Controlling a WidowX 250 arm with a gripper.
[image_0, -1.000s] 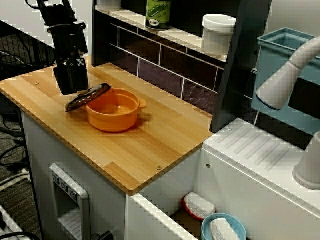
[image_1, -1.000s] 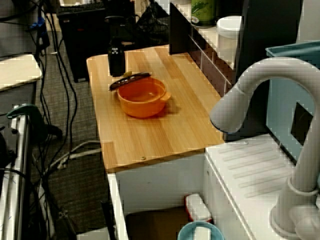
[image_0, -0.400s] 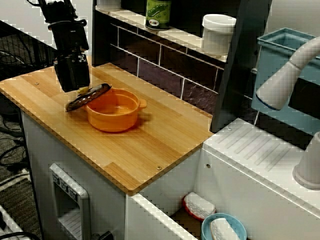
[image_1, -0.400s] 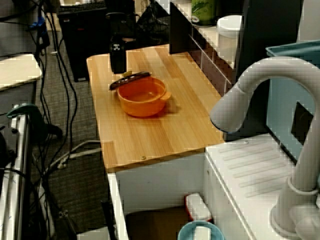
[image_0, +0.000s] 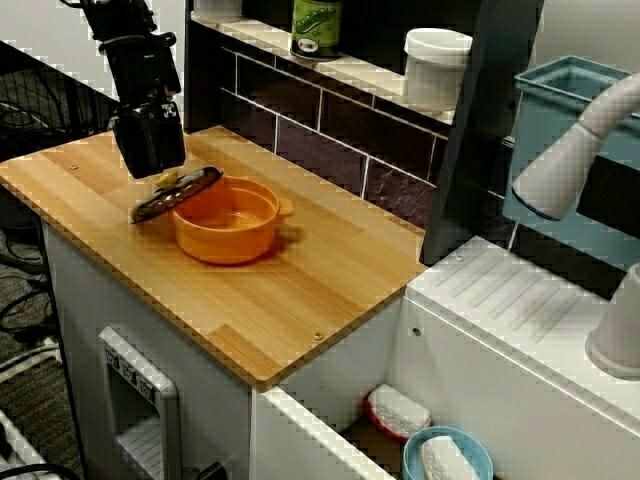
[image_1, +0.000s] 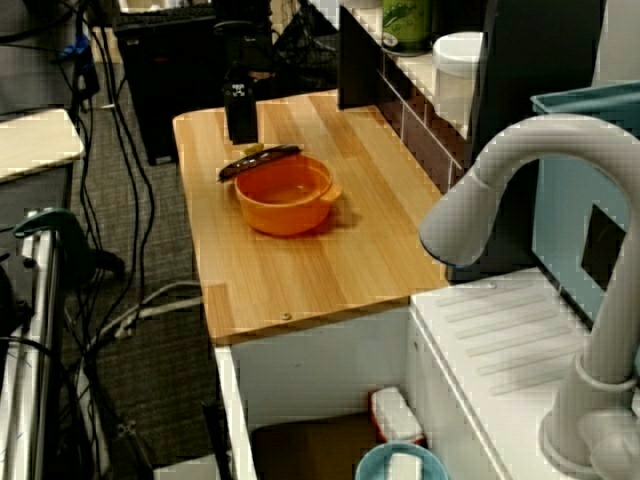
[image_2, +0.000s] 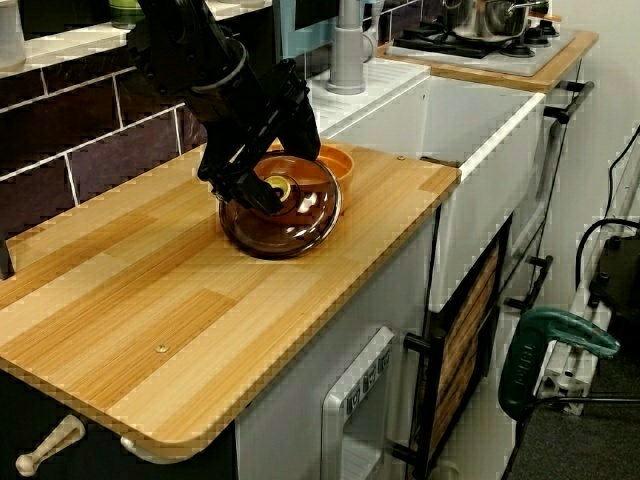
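A round smoked-glass lid (image_0: 182, 192) with a yellow knob leans tilted, one edge on the rim of the glossy orange pot (image_0: 228, 222), the other on the desk (image_0: 300, 290). The black end effector (image_0: 160, 172) hangs just over the knob; its fingers are spread wide. It sits slightly higher than a second ago, and the lid is unmoved. The desk is pale striped wood, with dark tiles (image_0: 330, 125) behind.

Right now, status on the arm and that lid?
Jaws just above the lid knob, open. Lid tilted, leaning on the orange pot, lower edge on the counter. Nothing between them.
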